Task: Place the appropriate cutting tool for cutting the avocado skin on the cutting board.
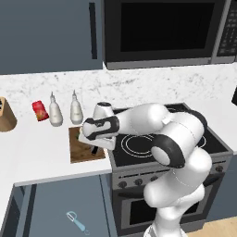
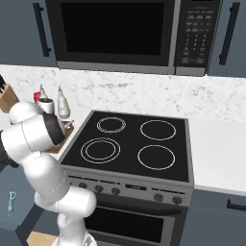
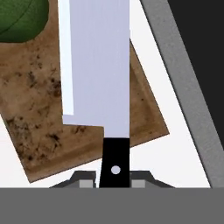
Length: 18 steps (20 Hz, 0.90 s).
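Kitchen counter (image 1: pixel 41 152) — one cutting board (image 3: pixel 39 131), one avocado (image 3: pixel 19 19), jaws gripping one knife (image 3: pixel 98 65).

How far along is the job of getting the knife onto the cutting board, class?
Done: the knife is picked up, its dark handle clamped in the hand. In hand: it hangs over the cutting board, near the avocado. Left: lowering it onto the wood and letting go; whether the blade touches the board cannot be told.

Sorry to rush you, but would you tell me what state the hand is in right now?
Hand: closed on the dark handle of the knife, which it holds over the cutting board.
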### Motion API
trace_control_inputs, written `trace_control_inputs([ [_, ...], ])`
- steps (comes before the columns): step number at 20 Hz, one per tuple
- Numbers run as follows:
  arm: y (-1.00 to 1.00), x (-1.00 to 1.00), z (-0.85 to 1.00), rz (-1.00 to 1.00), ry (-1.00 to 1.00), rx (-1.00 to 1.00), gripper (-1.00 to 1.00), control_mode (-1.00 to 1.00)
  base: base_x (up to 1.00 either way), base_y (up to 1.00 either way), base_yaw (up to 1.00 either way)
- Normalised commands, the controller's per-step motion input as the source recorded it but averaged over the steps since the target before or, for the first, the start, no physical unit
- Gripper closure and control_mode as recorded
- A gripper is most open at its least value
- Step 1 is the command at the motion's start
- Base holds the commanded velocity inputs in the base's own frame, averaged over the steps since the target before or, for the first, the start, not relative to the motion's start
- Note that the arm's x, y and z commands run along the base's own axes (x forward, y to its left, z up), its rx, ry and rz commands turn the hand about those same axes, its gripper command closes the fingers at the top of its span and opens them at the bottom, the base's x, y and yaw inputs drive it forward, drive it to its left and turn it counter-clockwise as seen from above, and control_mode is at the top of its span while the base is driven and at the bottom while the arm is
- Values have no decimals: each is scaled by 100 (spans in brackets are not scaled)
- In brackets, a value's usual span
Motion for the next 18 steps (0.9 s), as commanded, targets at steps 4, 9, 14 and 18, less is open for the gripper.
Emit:
trace_control_inputs([
  [4,5,26,-41,0,0,0,100,-100,0,0,0],
  [9,33,9,-25,0,0,0,100,-100,0,0,0],
  [14,45,1,-20,0,0,0,100,-100,0,0,0],
  [18,11,7,-25,0,0,0,100,-100,0,0,0],
])
